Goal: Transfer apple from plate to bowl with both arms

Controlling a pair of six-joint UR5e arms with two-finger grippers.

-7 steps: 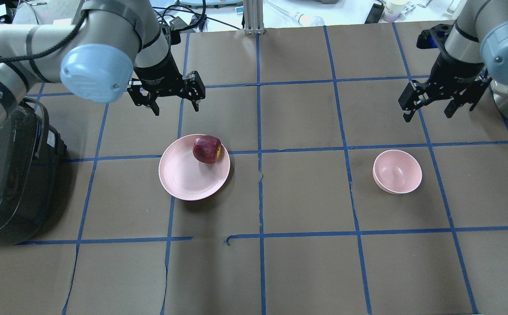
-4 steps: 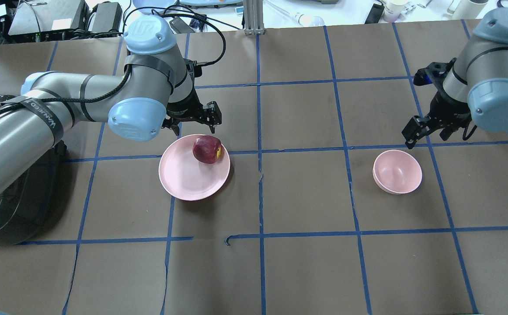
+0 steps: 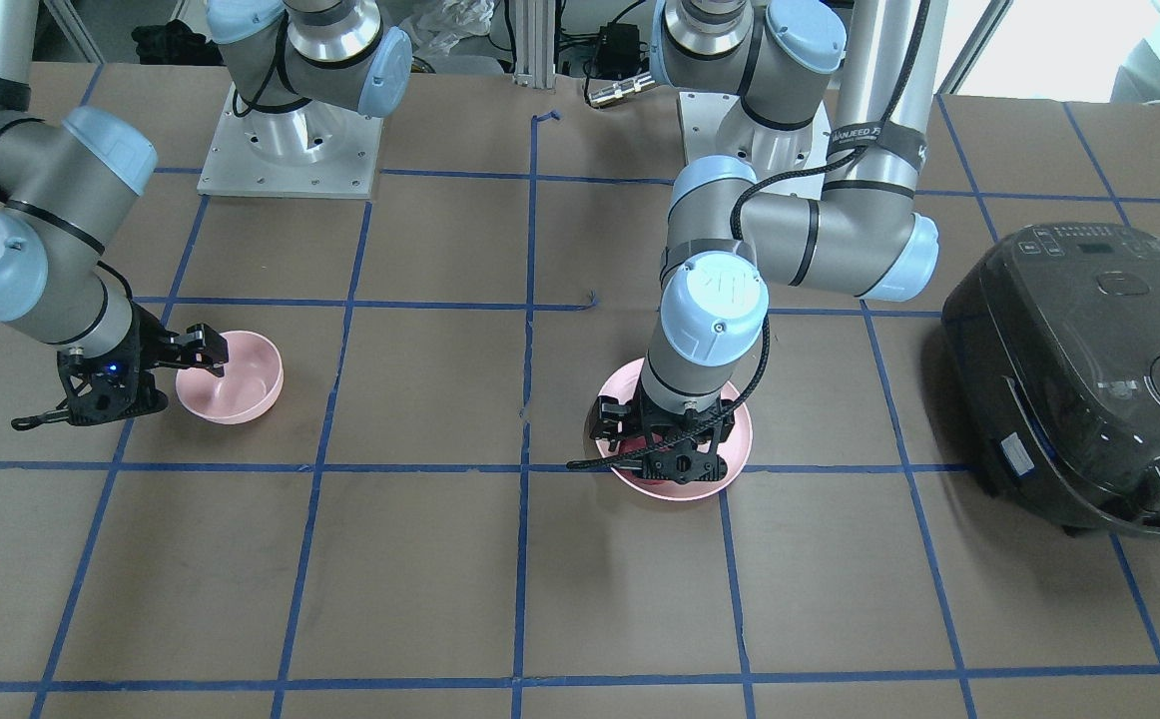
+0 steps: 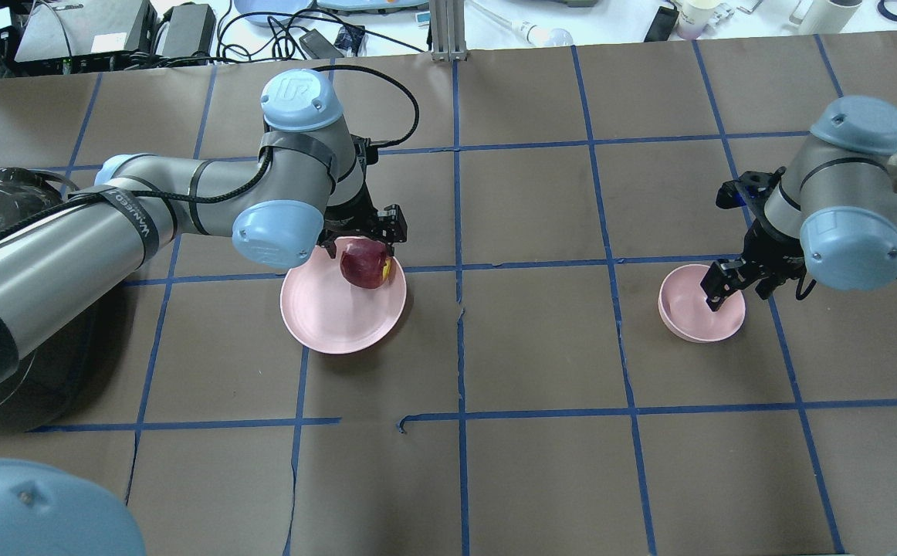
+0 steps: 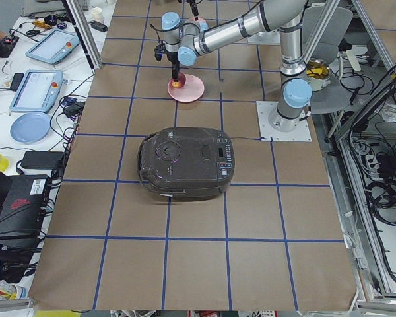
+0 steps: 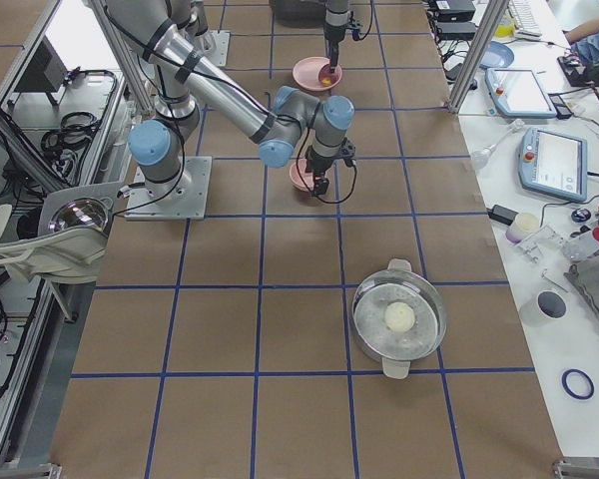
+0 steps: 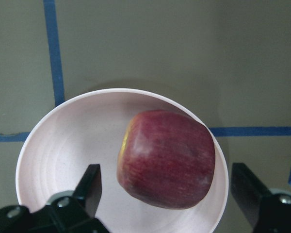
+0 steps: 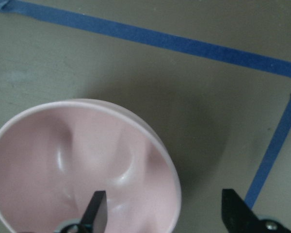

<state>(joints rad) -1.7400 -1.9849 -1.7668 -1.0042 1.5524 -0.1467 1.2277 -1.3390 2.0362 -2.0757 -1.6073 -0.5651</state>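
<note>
Left pincer (image 4: 363, 239) is spread wide, one finger on each side of the apple (image 4: 366, 264), with gaps showing. The apple sits by the far rim of the plate (image 4: 325, 316). Right pincer (image 4: 736, 287) is spread too, straddling the rim of the bowl (image 4: 688, 316), one finger inside. Both dishes are on the table (image 4: 533, 347), well apart.

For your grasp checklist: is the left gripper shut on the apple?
No, the left gripper is open, its fingers clear of the apple.

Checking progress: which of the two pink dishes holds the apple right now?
The wide, shallow plate holds the apple, near its rim; the smaller, deeper bowl holds no fruit.
</note>
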